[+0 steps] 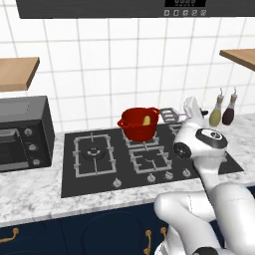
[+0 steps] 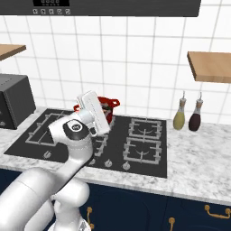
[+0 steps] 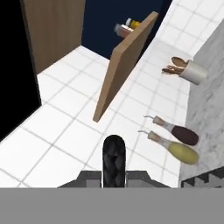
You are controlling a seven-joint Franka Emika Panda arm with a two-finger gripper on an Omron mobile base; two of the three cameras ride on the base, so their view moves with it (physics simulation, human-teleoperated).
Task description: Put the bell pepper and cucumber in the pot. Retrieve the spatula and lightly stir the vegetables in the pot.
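- The tool (image 3: pixel 114 168) is clenched on the spatula (image 1: pixel 171 115); in the hand view the two dark fingertips (image 3: pixel 113 159) sit apart, with its black handle between them, aimed at the tiled wall and the two bottles (image 3: pixel 175 141).
- From the left base view, the spatula's slotted grey head juts left from the raised hand, just right of the pot's rim and roughly level with it.
- The red pot (image 1: pixel 139 123) stands on the far burner of the stove (image 1: pixel 99 169), left of the hand; something yellow-green shows inside, though whether both vegetables are in cannot be told from here.
- The step in hand looks like the carry: spatula retrieved, stirring not yet begun.
- The next move calls for swinging the spatula head left over the pot's mouth, tipping it down and lowering it inside for a gentle stir, clear of the rim and loop handles.
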